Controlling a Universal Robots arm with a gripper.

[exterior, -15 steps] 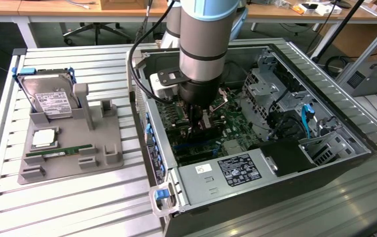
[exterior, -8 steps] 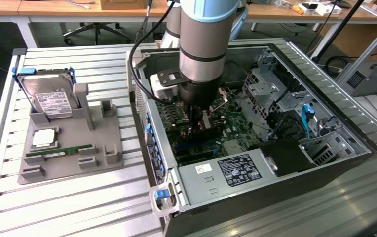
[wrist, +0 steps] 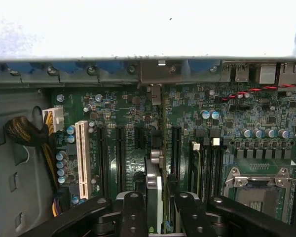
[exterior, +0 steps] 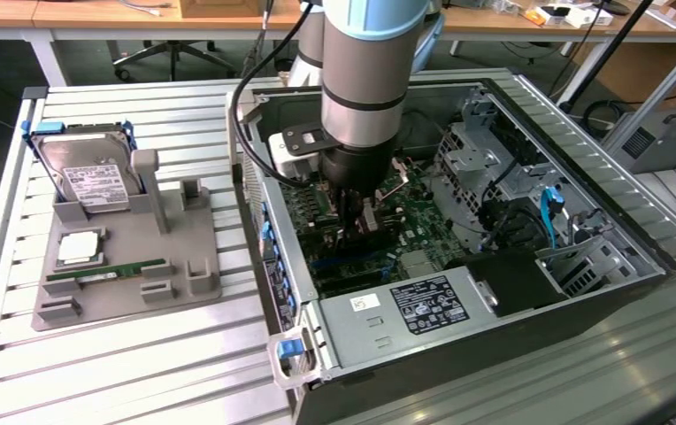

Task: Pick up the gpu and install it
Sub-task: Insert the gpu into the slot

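Your arm (exterior: pixel 368 80) reached down into the open computer case (exterior: pixel 621 230). The hard drive (exterior: pixel 88 177) stood on the grey holder (exterior: pixel 126 292).

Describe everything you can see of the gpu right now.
The gpu is seen edge-on: a thin card with a dark body and a silver metal strip along its edge. It stands upright between the fingers of the gripper, which are closed on it, over the motherboard's black expansion slots inside the open case. Whether it is seated in a slot cannot be told.
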